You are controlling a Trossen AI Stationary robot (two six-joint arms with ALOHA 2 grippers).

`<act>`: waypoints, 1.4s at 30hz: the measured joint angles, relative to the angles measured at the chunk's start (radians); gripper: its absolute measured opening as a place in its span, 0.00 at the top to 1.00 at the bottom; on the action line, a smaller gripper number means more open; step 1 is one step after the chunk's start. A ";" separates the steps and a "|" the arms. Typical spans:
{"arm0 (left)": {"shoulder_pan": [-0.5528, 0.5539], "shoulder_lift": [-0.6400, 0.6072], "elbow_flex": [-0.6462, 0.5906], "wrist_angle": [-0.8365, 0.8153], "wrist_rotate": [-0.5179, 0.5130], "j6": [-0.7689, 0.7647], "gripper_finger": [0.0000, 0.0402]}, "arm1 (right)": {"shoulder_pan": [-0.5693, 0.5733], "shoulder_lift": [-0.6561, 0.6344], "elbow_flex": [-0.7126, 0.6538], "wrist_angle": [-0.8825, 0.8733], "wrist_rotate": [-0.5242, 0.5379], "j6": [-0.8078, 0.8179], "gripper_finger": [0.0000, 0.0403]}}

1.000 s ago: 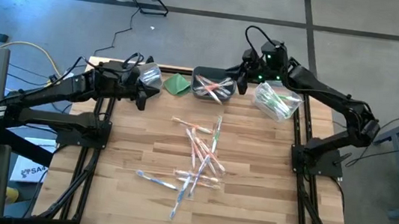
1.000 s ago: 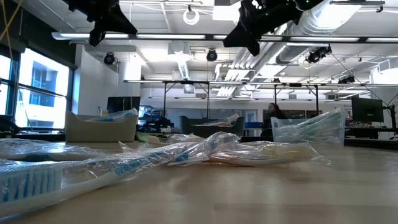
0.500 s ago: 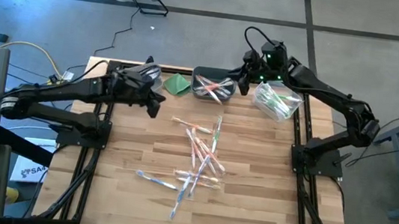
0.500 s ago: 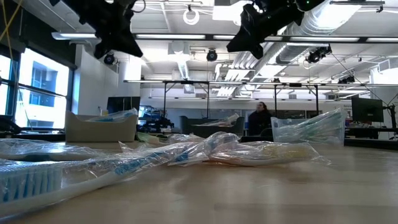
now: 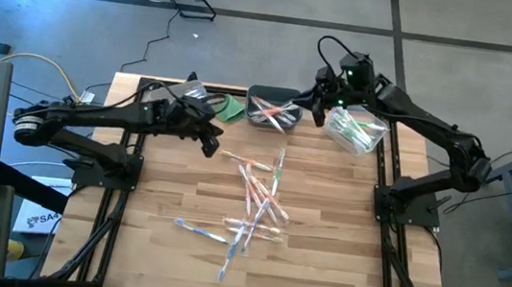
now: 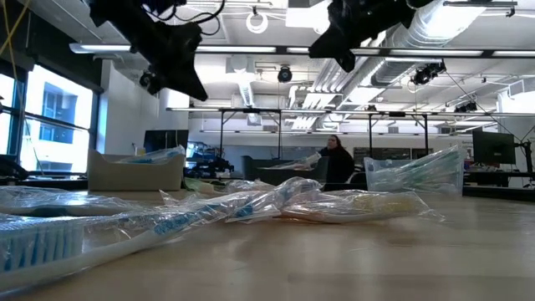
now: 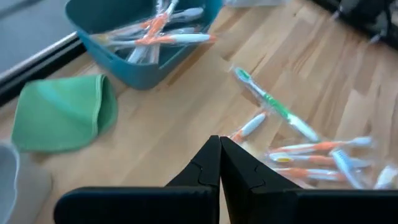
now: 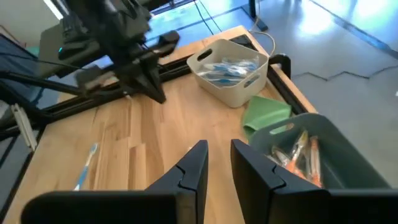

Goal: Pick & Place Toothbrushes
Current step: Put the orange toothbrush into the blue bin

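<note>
Lying loose mid-table, thin clear-wrapped toothbrushes crisscross on pale striped wood. Beyond, the clenched, empty left gripper hovers near a folded green cloth; the right gripper, fingers slightly parted and holding nothing, hangs beside a dark bin of brushes.

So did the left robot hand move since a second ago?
Yes. In the high view the left gripper, fingers shut, has shifted a little away from the white bin, toward the loose toothbrushes on the table.
</note>
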 joint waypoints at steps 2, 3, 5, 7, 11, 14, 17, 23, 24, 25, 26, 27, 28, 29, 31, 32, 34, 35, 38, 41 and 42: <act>0.000 0.034 0.000 0.031 0.000 0.060 1.00 | 0.000 -0.024 0.000 -0.019 0.008 -0.025 0.85; 0.000 0.046 0.000 0.037 -0.003 0.091 1.00 | 0.000 -0.036 0.000 -0.029 0.021 -0.036 0.85; 0.000 0.073 0.000 0.060 -0.004 0.147 1.00 | -0.002 -0.065 0.000 -0.048 0.051 -0.042 0.85; 0.000 0.099 0.002 0.079 -0.005 0.191 1.00 | -0.006 -0.091 0.000 -0.060 0.081 -0.042 0.85; 0.000 0.143 0.002 0.136 -0.007 0.241 1.00 | -0.020 -0.133 0.000 -0.109 0.109 -0.064 0.85; 0.002 0.180 0.001 0.177 -0.007 0.287 1.00 | -0.029 -0.157 0.000 -0.147 0.139 -0.065 0.85; 0.034 0.200 0.001 0.185 0.011 0.297 1.00 | -0.038 -0.172 0.000 -0.179 0.156 -0.065 0.85; 0.164 0.199 0.000 0.193 0.190 0.291 1.00 | -0.042 -0.182 0.000 -0.214 0.161 -0.064 0.85; 0.183 0.199 0.001 0.193 0.212 0.298 1.00 | -0.042 -0.182 0.000 -0.213 0.162 -0.064 0.85; 0.200 0.199 0.000 0.193 0.234 0.306 1.00 | -0.042 -0.182 0.000 -0.213 0.162 -0.064 0.85; 0.215 0.199 0.000 0.193 0.253 0.320 1.00 | -0.042 -0.182 0.000 -0.212 0.162 -0.064 0.85; 0.225 0.200 0.000 0.193 0.269 0.339 1.00 | -0.042 -0.182 0.000 -0.208 0.161 -0.064 0.85; 0.226 0.206 0.001 0.197 0.277 0.355 1.00 | -0.042 -0.182 0.000 -0.204 0.161 -0.064 0.85; 0.224 0.212 0.001 0.199 0.288 0.366 1.00 | -0.042 -0.182 0.000 -0.203 0.161 -0.064 0.85; 0.231 0.222 0.000 0.190 0.311 0.384 1.00 | -0.042 -0.182 0.000 -0.195 0.162 -0.064 0.85; 0.242 0.228 0.004 0.189 0.342 0.395 1.00 | -0.042 -0.182 0.000 -0.188 0.161 -0.061 0.85; 0.262 0.254 0.031 0.166 0.394 0.414 1.00 | -0.042 -0.182 0.000 -0.180 0.159 -0.042 0.85; 0.272 0.273 0.051 0.151 0.417 0.425 1.00 | -0.042 -0.182 0.000 -0.175 0.160 -0.025 0.85; 0.290 0.324 0.120 0.091 0.445 0.482 1.00 | -0.042 -0.182 0.000 -0.164 0.161 0.029 0.85; 0.297 0.359 0.184 0.002 0.443 0.548 1.00 | -0.042 -0.182 0.000 -0.164 0.162 0.051 0.85; 0.297 0.366 0.199 -0.026 0.437 0.571 1.00 | -0.042 -0.182 0.000 -0.164 0.162 0.053 0.85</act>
